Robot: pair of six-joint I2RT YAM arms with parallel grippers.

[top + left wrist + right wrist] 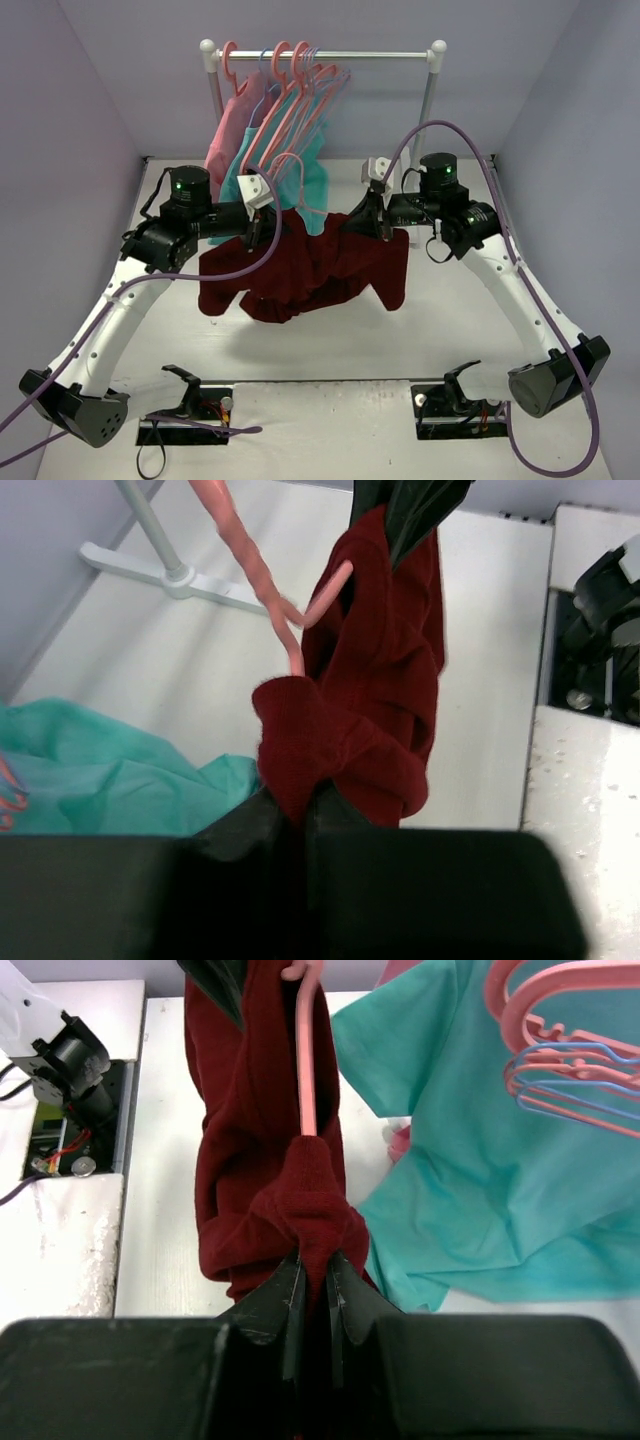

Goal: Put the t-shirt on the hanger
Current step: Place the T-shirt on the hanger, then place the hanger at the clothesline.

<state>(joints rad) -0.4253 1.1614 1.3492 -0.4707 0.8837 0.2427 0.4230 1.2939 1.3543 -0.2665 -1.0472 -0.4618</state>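
The dark maroon t-shirt (310,270) hangs bunched in the air between my two grippers, above the table. My left gripper (262,228) is shut on the left side of its neckline. My right gripper (378,226) is shut on the right side of its neckline. A salmon-pink hanger (285,170) sticks up from the shirt near the left gripper, hook upward; its thin arms run into the cloth in the left wrist view (275,605) and the right wrist view (307,1070). The rest of its frame is hidden inside the shirt.
A white clothes rail (320,55) stands at the back with several pink hangers (300,70), a teal garment (300,170) and a pink garment (225,140). The teal cloth hangs close behind the shirt (480,1140). Two black mounts (190,400) sit at the near edge.
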